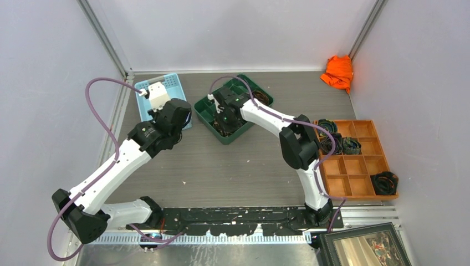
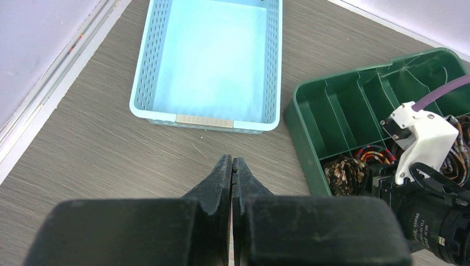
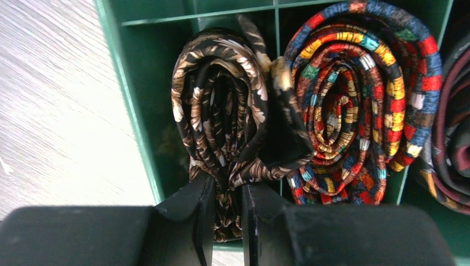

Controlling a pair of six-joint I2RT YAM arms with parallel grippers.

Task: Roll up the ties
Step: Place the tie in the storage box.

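Observation:
A brown, tan and black patterned tie [image 3: 221,105] sits loosely coiled in a compartment of the green divided bin [image 3: 119,83]. My right gripper [image 3: 227,188] is shut on its fabric, over the bin [image 1: 202,108] in the top view. A coiled multicoloured checked tie [image 3: 354,94] fills the neighbouring compartment, and a dark maroon one [image 3: 451,166] lies at the right edge. The brown tie [image 2: 343,174] also shows in the left wrist view. My left gripper [image 2: 233,166] is shut and empty above the table, in front of the light blue basket [image 2: 205,119]. Rolled ties [image 1: 335,138] sit in the orange tray [image 1: 360,191].
The light blue basket [image 1: 174,83] stands at the back left, beside the green bin. A bright orange cloth [image 1: 338,72] lies in the back right corner. A framed picture [image 1: 363,246] lies at the near right. Grey walls close in both sides.

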